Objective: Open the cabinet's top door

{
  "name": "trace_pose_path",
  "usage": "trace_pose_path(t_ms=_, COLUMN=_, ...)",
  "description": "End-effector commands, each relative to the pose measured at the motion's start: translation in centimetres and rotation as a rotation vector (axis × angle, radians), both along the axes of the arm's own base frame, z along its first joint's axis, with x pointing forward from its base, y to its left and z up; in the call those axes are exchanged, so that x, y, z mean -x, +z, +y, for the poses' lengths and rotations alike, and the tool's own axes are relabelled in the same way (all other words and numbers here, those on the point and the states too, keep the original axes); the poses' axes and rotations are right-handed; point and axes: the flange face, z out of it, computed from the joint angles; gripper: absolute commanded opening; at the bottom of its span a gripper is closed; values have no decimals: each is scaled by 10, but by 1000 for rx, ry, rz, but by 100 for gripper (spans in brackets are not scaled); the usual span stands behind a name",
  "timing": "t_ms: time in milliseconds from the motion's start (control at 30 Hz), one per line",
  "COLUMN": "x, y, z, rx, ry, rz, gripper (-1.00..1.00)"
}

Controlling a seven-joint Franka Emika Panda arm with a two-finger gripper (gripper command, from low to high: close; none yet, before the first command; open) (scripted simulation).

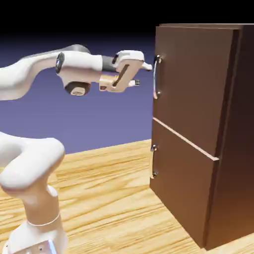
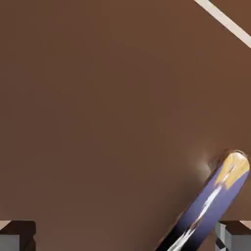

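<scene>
Cabinet's top door (image 1: 196, 84), tall dark brown wooden panel, sits closed straight ahead of the hand.
White two-finger gripper (image 1: 142, 74) spread wide, gripping nothing, tips just beside the door's curved silver bar handle (image 1: 157, 77).

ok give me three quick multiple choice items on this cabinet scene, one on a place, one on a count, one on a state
1. Where is the gripper?
A. level with the top door's handle, just short of it
B. down at the lower door's handle
C. resting on the table

2. How many front doors does the cabinet show?
A. one
B. two
C. three

3. How does the top door stand?
A. swung wide open
B. shut
C. taken off

Key: 1 A, the exterior view shows the open fingertips pointing at the upper handle with a small gap left. 2 B, two stacked panels, each with a silver handle. 3 B, its panel lies flush with the cabinet front.
</scene>
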Motion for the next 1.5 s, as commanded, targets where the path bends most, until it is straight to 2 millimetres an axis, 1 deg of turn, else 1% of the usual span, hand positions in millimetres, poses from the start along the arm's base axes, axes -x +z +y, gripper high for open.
trace_pose_path(t_ms=0, x=-1, y=-2, z=4, rx=-55, ry=-8, rz=-19, gripper=0)
trace_pose_path(t_ms=167, x=-10, y=-17, z=22, rx=-323, ry=-30, rz=-108, gripper=0)
trace_pose_path(t_ms=333, x=-24, y=-37, z=34, rx=-572, ry=-33, rz=-182, gripper=0)
trace_pose_path(t_ms=367, x=-24, y=-37, z=34, rx=-572, ry=-33, rz=-182, gripper=0)
trace_pose_path(t_ms=567, x=-74, y=-37, z=32, rx=-571, ry=-33, rz=-182, gripper=0)
trace_pose_path(t_ms=600, x=-74, y=-37, z=32, rx=-571, ry=-33, rz=-182, gripper=-100)
trace_pose_path(t_ms=633, x=-74, y=-37, z=32, rx=-571, ry=-33, rz=-182, gripper=-100)
trace_pose_path(t_ms=733, x=-52, y=-37, z=22, rx=-578, ry=33, rz=-163, gripper=-100)
trace_pose_path(t_ms=767, x=-41, y=-37, z=17, rx=-580, ry=64, rz=-153, gripper=-100)
trace_pose_path(t_ms=900, x=0, y=-37, z=-7, rx=-590, ry=193, rz=-115, gripper=-100)
trace_pose_path(t_ms=1033, x=30, y=-37, z=-30, rx=-597, ry=294, rz=-84, gripper=-100)
trace_pose_path(t_ms=1233, x=61, y=-37, z=-60, rx=-603, ry=411, rz=-48, gripper=-100)
trace_pose_path(t_ms=1467, x=89, y=-37, z=-93, rx=-607, ry=527, rz=-12, gripper=-100)
